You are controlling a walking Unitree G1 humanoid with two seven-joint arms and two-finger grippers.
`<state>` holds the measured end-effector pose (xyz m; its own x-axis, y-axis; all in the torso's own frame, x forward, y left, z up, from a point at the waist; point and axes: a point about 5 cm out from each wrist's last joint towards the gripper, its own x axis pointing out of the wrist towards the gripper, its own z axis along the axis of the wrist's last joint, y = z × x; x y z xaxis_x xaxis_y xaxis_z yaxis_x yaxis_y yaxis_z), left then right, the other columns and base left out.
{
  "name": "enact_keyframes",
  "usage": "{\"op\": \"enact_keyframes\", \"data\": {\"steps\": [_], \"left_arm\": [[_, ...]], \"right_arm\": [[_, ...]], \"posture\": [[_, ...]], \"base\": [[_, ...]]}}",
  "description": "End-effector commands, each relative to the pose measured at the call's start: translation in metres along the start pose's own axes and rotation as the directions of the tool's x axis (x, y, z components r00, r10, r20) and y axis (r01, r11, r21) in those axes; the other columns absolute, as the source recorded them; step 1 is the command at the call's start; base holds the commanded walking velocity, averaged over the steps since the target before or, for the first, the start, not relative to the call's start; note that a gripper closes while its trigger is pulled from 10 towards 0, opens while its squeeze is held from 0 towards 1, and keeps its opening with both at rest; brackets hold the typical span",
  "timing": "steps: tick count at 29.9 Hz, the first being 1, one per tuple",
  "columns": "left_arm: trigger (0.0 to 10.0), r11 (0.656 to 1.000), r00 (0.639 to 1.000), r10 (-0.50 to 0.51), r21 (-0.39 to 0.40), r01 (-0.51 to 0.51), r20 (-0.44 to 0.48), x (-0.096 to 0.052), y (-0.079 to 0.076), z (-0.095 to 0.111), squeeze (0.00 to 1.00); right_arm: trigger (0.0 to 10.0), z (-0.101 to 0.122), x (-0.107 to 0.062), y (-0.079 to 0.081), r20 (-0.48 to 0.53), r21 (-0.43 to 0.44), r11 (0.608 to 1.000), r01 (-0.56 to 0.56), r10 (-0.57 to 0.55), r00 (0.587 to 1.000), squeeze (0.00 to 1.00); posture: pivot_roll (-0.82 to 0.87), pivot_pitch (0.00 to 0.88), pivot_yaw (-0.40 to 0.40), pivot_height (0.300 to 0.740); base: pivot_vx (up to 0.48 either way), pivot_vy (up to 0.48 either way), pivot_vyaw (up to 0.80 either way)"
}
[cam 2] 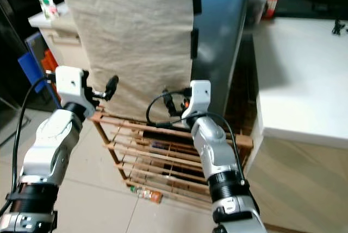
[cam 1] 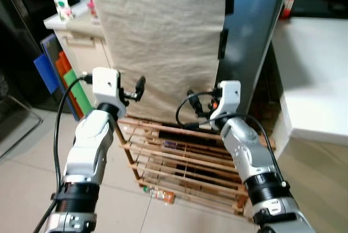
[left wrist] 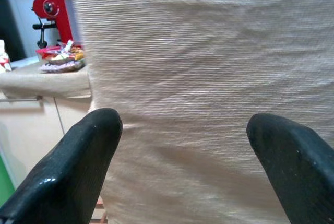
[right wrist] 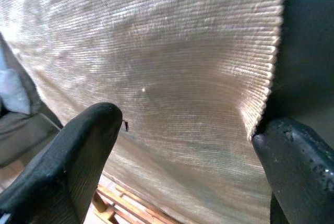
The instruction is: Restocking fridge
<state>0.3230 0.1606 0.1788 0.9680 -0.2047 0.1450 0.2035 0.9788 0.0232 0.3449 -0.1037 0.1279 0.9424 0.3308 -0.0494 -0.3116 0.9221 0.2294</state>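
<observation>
A beige cloth (cam 1: 163,43) hangs over the fridge (cam 1: 253,37) front at twelve o'clock, hiding its door. The carton (cam 1: 63,7) at ten o'clock has print too small to read. Both arms are raised: left gripper (left wrist: 182,156) and right gripper (right wrist: 188,151) face the cloth, fingers spread wide, grasping nothing. A wooden rack (cam 1: 185,162) stands below.
</observation>
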Motion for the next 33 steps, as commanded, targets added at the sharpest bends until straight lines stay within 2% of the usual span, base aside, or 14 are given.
{"op": "enact_keyframes", "data": {"steps": [1,4,8,10,13,17,19,21,25,29,32,33], "left_arm": [[10.0,0.999,0.999,-0.037,-0.005,0.037,0.019,-0.002,-0.005,0.005,0.00],[10.0,0.995,0.995,-0.094,-0.015,0.094,0.038,-0.007,-0.018,0.008,0.00],[10.0,0.995,0.997,-0.080,-0.058,0.081,0.017,-0.011,-0.020,0.004,0.00],[10.0,0.996,0.998,-0.056,-0.075,0.056,0.003,-0.013,-0.018,0.000,0.00],[10.0,0.987,0.996,0.051,-0.150,-0.062,-0.076,-0.019,-0.001,-0.016,0.00],[10.0,0.979,0.991,0.082,-0.178,-0.100,-0.109,-0.022,0.006,-0.022,0.00],[10.0,0.980,0.990,0.080,-0.172,-0.100,-0.117,-0.021,0.006,-0.024,0.00],[10.0,0.980,0.990,0.076,-0.172,-0.096,-0.119,-0.020,0.006,-0.024,0.00],[10.0,0.978,0.989,0.081,-0.181,-0.103,-0.123,-0.021,0.008,-0.025,0.00],[10.0,0.983,0.989,0.088,-0.151,-0.106,-0.118,-0.021,0.011,-0.025,0.00],[10.0,0.992,0.988,0.115,-0.039,-0.120,-0.104,-0.018,0.015,-0.024,0.00],[10.0,0.991,0.987,0.122,-0.042,-0.127,-0.104,-0.018,0.016,-0.024,0.00]], "right_arm": [[10.0,0.009,0.002,0.003,0.024,-0.018,1.000,-0.004,0.005,1.000,0.00],[10.0,0.011,0.000,0.003,0.028,-0.053,0.999,-0.008,0.009,1.000,0.00],[10.0,0.012,-0.001,0.000,0.035,-0.066,0.998,0.016,-0.013,0.999,0.00],[10.0,0.012,-0.002,-0.002,0.043,-0.071,0.997,0.032,-0.029,0.999,0.00],[10.0,0.017,-0.007,-0.016,0.089,-0.124,0.982,0.139,-0.129,0.988,0.00],[10.0,0.019,-0.011,-0.026,0.105,-0.164,0.967,0.196,-0.181,0.978,0.00],[10.0,0.019,-0.014,-0.035,0.111,-0.229,0.942,0.245,-0.225,0.968,0.00],[10.0,0.019,-0.014,-0.036,0.116,-0.249,0.934,0.256,-0.233,0.965,0.00],[10.0,0.020,-0.014,-0.037,0.124,-0.256,0.931,0.262,-0.237,0.964,0.00],[10.0,0.021,-0.015,-0.037,0.133,-0.255,0.929,0.270,-0.243,0.961,0.00],[10.0,0.017,-0.017,-0.034,0.120,-0.250,0.937,0.244,-0.220,0.968,0.00],[10.0,0.016,-0.017,-0.033,0.118,-0.247,0.939,0.240,-0.216,0.969,0.00]], "posture": [[-0.12,0.000,0.072,0.740],[-0.11,0.000,0.070,0.740],[-0.11,0.000,0.069,0.740],[-0.11,0.000,0.070,0.740],[-0.11,0.000,0.070,0.740],[-0.12,0.000,0.071,0.740],[-0.12,0.000,0.069,0.740],[-0.12,0.000,0.069,0.740],[-0.12,0.000,0.065,0.740],[-0.12,0.000,0.063,0.740],[-0.12,0.000,0.064,0.740],[-0.12,0.000,0.066,0.740]], "base": [[0.000,0.000,0.00],[-0.084,0.137,0.00],[-0.245,0.416,0.00],[-0.247,0.412,0.00],[-0.247,0.414,-0.64],[-0.249,0.412,-0.63],[-0.247,0.414,-0.57],[-0.247,0.416,-0.57],[-0.123,0.420,-0.59],[0.000,0.455,-0.60],[0.000,0.472,-0.15],[0.000,0.472,0.00]]}}
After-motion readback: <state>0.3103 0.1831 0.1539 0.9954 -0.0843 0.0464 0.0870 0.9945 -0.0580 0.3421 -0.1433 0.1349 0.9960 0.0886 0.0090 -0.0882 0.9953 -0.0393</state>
